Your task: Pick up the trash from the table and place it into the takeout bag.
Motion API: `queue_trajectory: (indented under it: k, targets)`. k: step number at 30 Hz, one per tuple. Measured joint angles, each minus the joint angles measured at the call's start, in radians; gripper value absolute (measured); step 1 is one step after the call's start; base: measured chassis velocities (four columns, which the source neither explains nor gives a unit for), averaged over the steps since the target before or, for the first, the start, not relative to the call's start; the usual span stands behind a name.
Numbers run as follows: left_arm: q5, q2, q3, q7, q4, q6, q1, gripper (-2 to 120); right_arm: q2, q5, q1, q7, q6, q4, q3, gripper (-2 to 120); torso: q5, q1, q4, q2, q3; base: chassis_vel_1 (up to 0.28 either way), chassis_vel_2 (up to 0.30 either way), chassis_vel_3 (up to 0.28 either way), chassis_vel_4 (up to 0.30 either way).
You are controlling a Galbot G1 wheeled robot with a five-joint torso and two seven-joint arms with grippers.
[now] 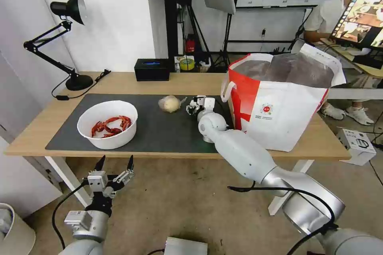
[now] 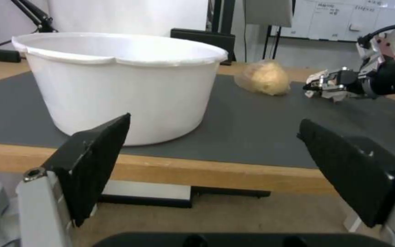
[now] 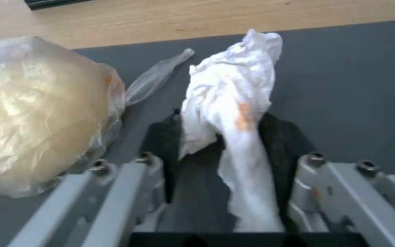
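A crumpled white tissue (image 3: pixel 234 85) stands between the black pads of my right gripper (image 3: pixel 220 120), which is closing on it low over the dark grey mat (image 1: pixel 159 127). Just beside it lies the pale lump in clear plastic (image 1: pixel 170 103) (image 3: pixel 37 113). The right gripper (image 1: pixel 194 108) sits left of the white-and-red takeout bag (image 1: pixel 279 115), which stands with its mouth wide on the table (image 1: pixel 119 83). A white bowl (image 1: pixel 107 137) of red crayfish shells (image 1: pixel 111 124) sits on the mat's left. My left gripper (image 1: pixel 115 160) is held open in front of the table's front edge, facing the bowl (image 2: pixel 115 85).
A black desk lamp (image 1: pixel 74 48) with its cable stands at the table's back left. A black tissue box (image 1: pixel 151 69) sits at the back edge. On the floor at the right lies a white box (image 1: pixel 357 145); a pale bin (image 1: pixel 12 231) is at the lower left.
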Motion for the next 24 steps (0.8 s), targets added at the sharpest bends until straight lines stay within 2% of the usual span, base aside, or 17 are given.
queue_trajectory:
  k: [1,4,5,8,9,11,24]
  targets:
    - [0.0,0.0,0.0,0.0,0.0,0.0,0.0,100,0.0,0.0,0.0,0.0,0.0,0.0,0.0,36,0.0,0.0,0.0,0.0,0.0,0.0,0.0,0.0,0.0]
    - [0.002,-0.005,-0.001,0.0,0.0,0.0,0.001,100,0.003,0.0,-0.008,0.001,0.0,0.002,0.012,23,0.0,0.0,-0.0001,0.0,0.0,0.0,0.0,0.0,0.0]
    - [0.002,-0.005,-0.001,0.0,0.0,0.0,0.001,100,0.003,0.0,-0.008,0.001,0.0,0.002,0.012,23,0.0,0.0,-0.0001,0.0,0.0,0.0,0.0,0.0,0.0]
    - [0.002,-0.007,-0.001,0.0,0.0,-0.001,0.002,100,0.002,-0.001,-0.013,0.001,0.0,0.004,0.016,8,0.0,0.0,0.0,0.0,0.0,0.0,0.0,0.0,0.0]
    - [0.002,-0.007,-0.001,0.0,0.0,-0.001,0.002,100,0.002,-0.001,-0.013,0.001,0.0,0.004,0.016,8,0.0,0.0,0.0,0.0,0.0,0.0,0.0,0.0,0.0]
    - [0.004,-0.009,-0.001,0.0,0.001,-0.001,0.002,100,0.0,-0.001,-0.015,0.001,0.001,0.007,0.016,0,0.0,0.0,0.0001,0.0,0.0,0.0,0.0,0.0,0.0]
    - [0.012,-0.007,0.003,0.0,-0.001,-0.001,0.009,100,-0.05,-0.022,-0.054,-0.033,0.037,0.084,0.023,0,0.0001,0.0,-0.0001,0.0,0.0,0.0,0.0,0.0,0.0]
